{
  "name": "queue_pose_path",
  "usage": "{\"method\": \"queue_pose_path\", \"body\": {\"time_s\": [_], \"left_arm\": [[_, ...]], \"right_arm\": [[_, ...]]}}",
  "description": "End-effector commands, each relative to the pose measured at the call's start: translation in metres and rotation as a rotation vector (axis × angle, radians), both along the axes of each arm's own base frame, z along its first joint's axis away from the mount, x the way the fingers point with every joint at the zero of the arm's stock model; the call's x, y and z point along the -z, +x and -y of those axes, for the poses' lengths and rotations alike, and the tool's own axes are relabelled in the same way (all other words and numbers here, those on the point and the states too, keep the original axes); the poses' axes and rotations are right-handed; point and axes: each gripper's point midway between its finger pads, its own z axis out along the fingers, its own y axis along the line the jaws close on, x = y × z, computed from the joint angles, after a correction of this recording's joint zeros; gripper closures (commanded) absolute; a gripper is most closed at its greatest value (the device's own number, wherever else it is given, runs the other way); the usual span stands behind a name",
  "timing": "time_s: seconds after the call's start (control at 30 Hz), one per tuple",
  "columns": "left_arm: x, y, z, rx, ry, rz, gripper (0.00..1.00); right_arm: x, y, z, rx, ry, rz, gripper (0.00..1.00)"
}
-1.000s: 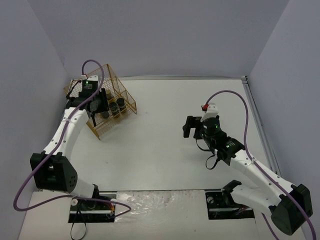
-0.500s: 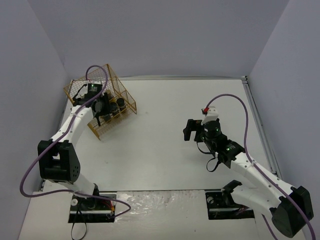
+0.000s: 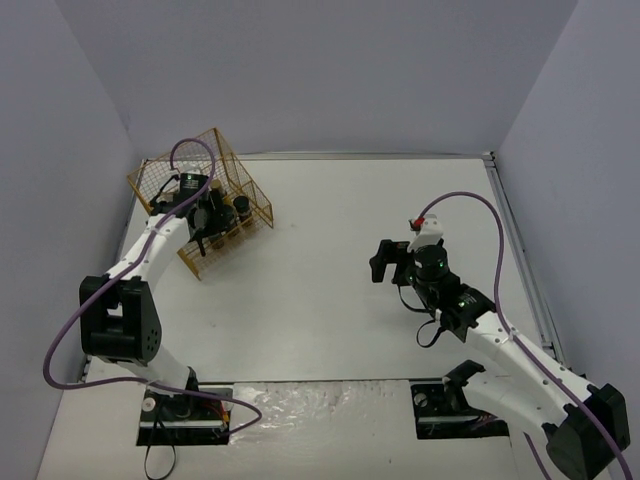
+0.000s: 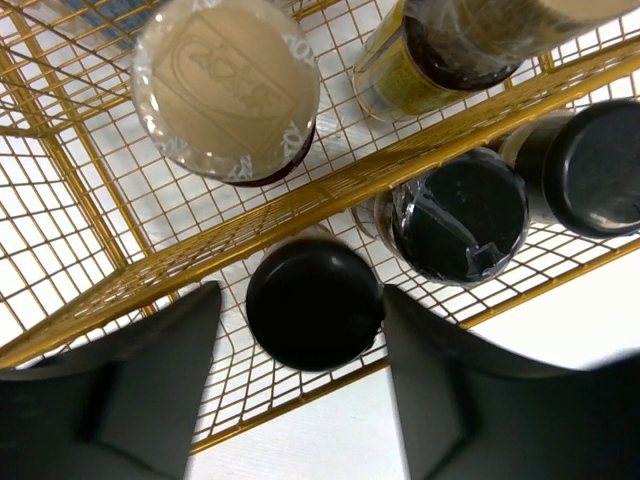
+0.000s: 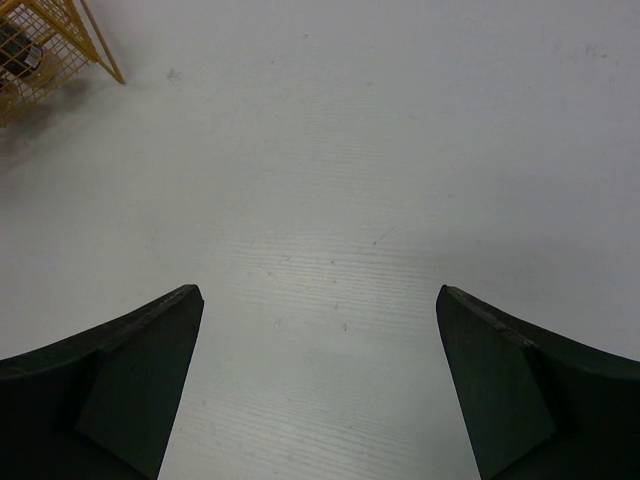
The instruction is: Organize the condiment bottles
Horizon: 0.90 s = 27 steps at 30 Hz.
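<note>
In the left wrist view I look down into the gold wire rack [image 4: 90, 200]. Three black-capped jars stand in its near row: one [image 4: 313, 302] between my fingers, one [image 4: 460, 215] to its right, one [image 4: 590, 165] at the far right. Behind them are two tan-capped yellow bottles [image 4: 225, 90] [image 4: 430, 60]. My left gripper [image 4: 298, 330] is open around the first jar; the right finger is at its cap and the left finger stands apart. From above, the left gripper [image 3: 203, 215] is over the rack [image 3: 165, 180]. My right gripper [image 3: 385, 262] is open and empty over bare table. The silver-lidded cylinders are not visible.
The rack stands at the table's far left, next to the left wall. Its corner shows at the top left of the right wrist view [image 5: 40, 45]. The white table [image 3: 330, 300] spreads between the arms. A metal strip [image 3: 520, 250] runs along the right edge.
My left gripper has moved lower over the rack's near row. My right arm has shifted slightly toward the near edge.
</note>
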Motion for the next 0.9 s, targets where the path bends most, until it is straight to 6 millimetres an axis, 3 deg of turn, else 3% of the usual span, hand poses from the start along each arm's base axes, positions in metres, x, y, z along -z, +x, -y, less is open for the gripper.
{"method": "queue_pose_path", "body": {"time_s": [0.0, 0.17, 0.23, 0.33, 0.43, 0.5, 0.6, 0.73, 0.87], "left_arm": [[-0.044, 0.005, 0.002, -0.009, -0.016, 0.108, 0.31], [-0.075, -0.004, 0.009, 0.016, -0.048, 0.153, 0.20], [-0.101, -0.013, 0.015, 0.039, -0.076, 0.204, 0.16], [-0.132, -0.030, 0.015, 0.068, -0.080, 0.264, 0.13], [-0.174, -0.062, 0.005, 0.095, -0.036, 0.379, 0.09], [-0.185, -0.078, -0.002, 0.103, 0.004, 0.425, 0.06], [-0.192, -0.113, -0.019, 0.095, 0.078, 0.494, 0.03], [-0.181, -0.154, -0.036, 0.066, 0.140, 0.529, 0.03], [-0.170, -0.177, -0.048, 0.043, 0.187, 0.558, 0.03]], "right_arm": [[-0.034, 0.008, -0.003, -0.004, 0.044, 0.098, 0.00], [-0.056, 0.008, -0.001, -0.008, 0.041, 0.132, 0.00], [-0.070, 0.008, 0.001, -0.007, 0.035, 0.153, 0.00], [-0.092, 0.007, 0.008, 0.009, 0.021, 0.187, 0.00], [-0.123, 0.001, 0.022, 0.048, 0.007, 0.239, 0.00], [-0.145, -0.001, 0.031, 0.076, -0.002, 0.282, 0.00], [-0.167, -0.009, 0.051, 0.136, -0.036, 0.329, 0.00], [-0.186, -0.022, 0.070, 0.183, -0.048, 0.379, 0.00], [-0.196, -0.034, 0.088, 0.231, -0.067, 0.424, 0.00]]}}
